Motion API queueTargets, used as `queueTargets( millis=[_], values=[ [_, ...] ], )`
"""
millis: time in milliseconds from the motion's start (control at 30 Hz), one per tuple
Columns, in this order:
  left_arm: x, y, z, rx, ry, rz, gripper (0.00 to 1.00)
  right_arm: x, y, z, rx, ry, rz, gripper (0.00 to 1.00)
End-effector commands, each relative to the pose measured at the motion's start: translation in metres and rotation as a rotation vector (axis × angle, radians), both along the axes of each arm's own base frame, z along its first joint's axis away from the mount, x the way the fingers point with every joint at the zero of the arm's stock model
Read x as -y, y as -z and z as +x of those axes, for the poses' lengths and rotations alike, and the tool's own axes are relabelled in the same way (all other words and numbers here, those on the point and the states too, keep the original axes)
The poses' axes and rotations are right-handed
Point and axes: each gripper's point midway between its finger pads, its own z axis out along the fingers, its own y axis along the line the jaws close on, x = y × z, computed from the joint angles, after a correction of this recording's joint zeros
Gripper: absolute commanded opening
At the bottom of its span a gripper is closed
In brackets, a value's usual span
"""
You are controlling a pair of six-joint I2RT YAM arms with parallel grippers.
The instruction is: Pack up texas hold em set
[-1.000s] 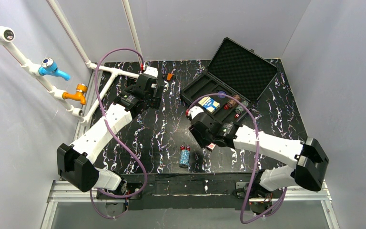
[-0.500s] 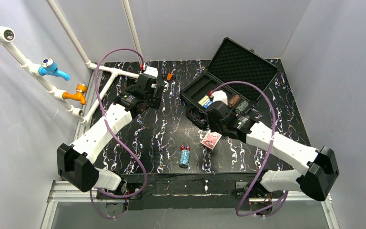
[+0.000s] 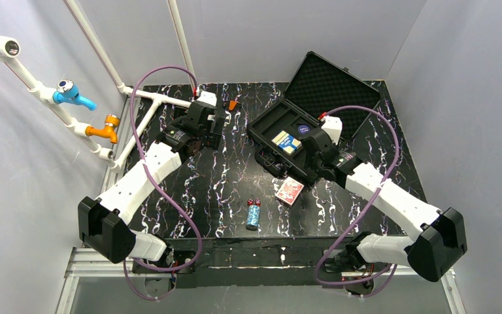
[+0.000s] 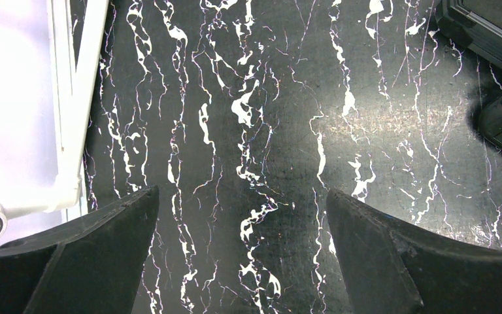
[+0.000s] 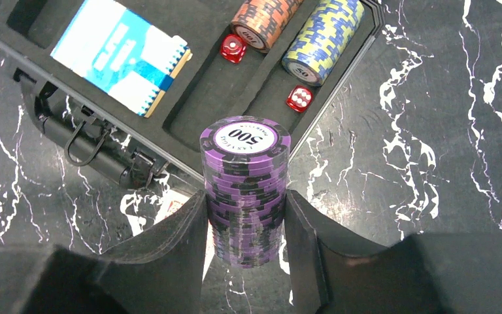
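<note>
The black case [image 3: 271, 122] lies open at the back right, its foam lid [image 3: 330, 91] raised. In the right wrist view its tray [image 5: 196, 98] holds a blue card deck [image 5: 121, 55], an orange chip stack [image 5: 261, 19], a blue-yellow chip stack [image 5: 320, 39] and two red dice [image 5: 234, 48]. My right gripper [image 5: 245, 203] is shut on a purple chip stack [image 5: 245, 183], above the case's near edge [image 3: 304, 140]. A red card deck [image 3: 290, 191] and a blue chip stack [image 3: 253, 216] lie on the table. My left gripper [image 4: 242, 196] is open and empty at the back left [image 3: 199, 124].
A white pipe frame [image 3: 157, 98] with a blue tap [image 3: 72, 93] and an orange tap [image 3: 104, 129] stands along the left edge; the pipe also shows in the left wrist view [image 4: 72, 98]. Two small red pieces [image 3: 253, 203] lie by the blue chip stack. The case handle [image 5: 82, 140] faces me.
My right arm has swung from the front middle of the table back and right to the case, carrying the purple chip stack. The red card deck has come into view. The left arm has not moved.
</note>
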Motion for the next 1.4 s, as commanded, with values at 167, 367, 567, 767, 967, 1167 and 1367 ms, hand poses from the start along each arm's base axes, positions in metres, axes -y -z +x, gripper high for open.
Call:
queueTargets(
  millis=[167, 367, 567, 767, 967, 1167, 1367],
  values=[
    [-0.006, -0.006, -0.006, 0.007, -0.002, 0.006, 0.99, 0.009, -0.004, 0.023, 0.04, 0.183, 0.051, 0.01],
    [-0.006, -0.006, -0.006, 0.007, 0.0, 0.004, 0.99, 0.013, 0.004, 0.027, 0.047, 0.269, 0.083, 0.01],
    [-0.006, -0.006, -0.006, 0.006, 0.001, 0.004, 0.99, 0.016, 0.005, 0.03, 0.072, 0.346, 0.128, 0.01],
    [-0.006, -0.006, -0.006, 0.007, 0.001, 0.004, 0.99, 0.016, 0.01, 0.034, 0.082, 0.391, 0.166, 0.01],
    [-0.007, -0.007, -0.006, 0.008, -0.001, 0.008, 0.99, 0.011, 0.022, 0.039, 0.064, 0.412, 0.218, 0.01],
    [-0.006, -0.008, -0.006, 0.013, 0.0, 0.002, 0.99, 0.008, 0.034, 0.042, 0.031, 0.425, 0.241, 0.01],
    [-0.007, -0.009, -0.007, 0.015, 0.001, -0.001, 0.99, 0.009, 0.047, 0.043, -0.005, 0.434, 0.25, 0.01]
  ],
)
